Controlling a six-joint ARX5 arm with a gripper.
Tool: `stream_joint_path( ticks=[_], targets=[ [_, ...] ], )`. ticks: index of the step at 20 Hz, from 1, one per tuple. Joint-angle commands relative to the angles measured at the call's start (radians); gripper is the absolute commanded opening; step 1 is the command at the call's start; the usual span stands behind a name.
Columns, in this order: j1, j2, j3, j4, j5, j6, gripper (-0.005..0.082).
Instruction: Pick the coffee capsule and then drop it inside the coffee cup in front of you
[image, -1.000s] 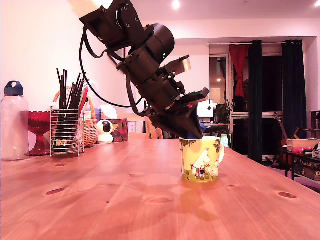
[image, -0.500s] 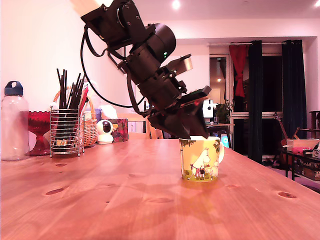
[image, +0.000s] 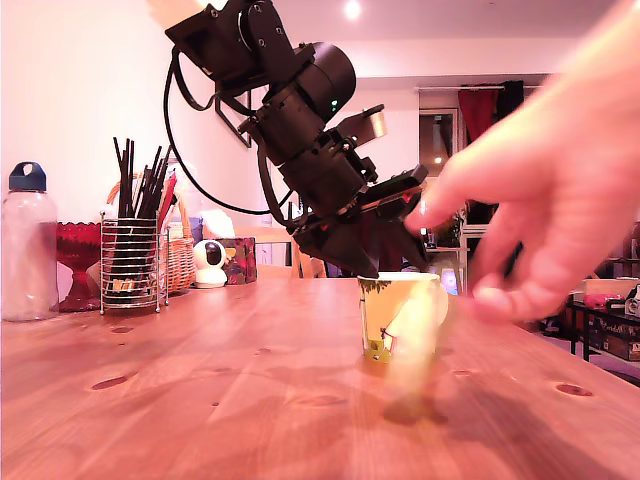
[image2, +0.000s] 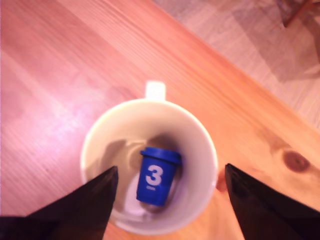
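The blue coffee capsule (image2: 158, 176) is lying inside the coffee cup (image2: 150, 120), on the pale floor of the cup, with a white "3" facing the wrist camera and its flared rim pointing toward the cup's handle. The pincer (image2: 167, 200) is hanging released directly over the cup, its two dark fingers (image2: 85, 200) spread wide, one to each side of the cup's mouth, gripping nothing.

In the exterior view the black arm is slanting down from the upper left, and the pincer (image: 385, 250) is sitting just above the rim of the cup (image: 385, 315), which is standing upright on the wooden counter (image: 250, 390). A person's hand (image: 545, 190) is reaching in from the exterior view's right, large and blurred, close to the camera, and a smeared pale object is covering the right part of the cup, so the picture on the cup is mostly washed out.

Toward the exterior view's left, well apart from the cup, a clear bottle with a dark blue cap (image: 27, 245), a red glass (image: 80, 255), a wire holder full of dark sticks (image: 133, 255) and a small white camera (image: 209, 263) are standing on the counter.
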Motion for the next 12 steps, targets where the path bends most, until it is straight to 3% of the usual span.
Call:
stream_joint_path(
  ticks=[1, 12],
  targets=[
    [0.002, 0.008, 0.009, 0.022, -0.001, -0.005, 0.0621],
    [0.002, 0.006, 0.009, 0.0, -0.002, -0.042, 0.0618]
  ],
)
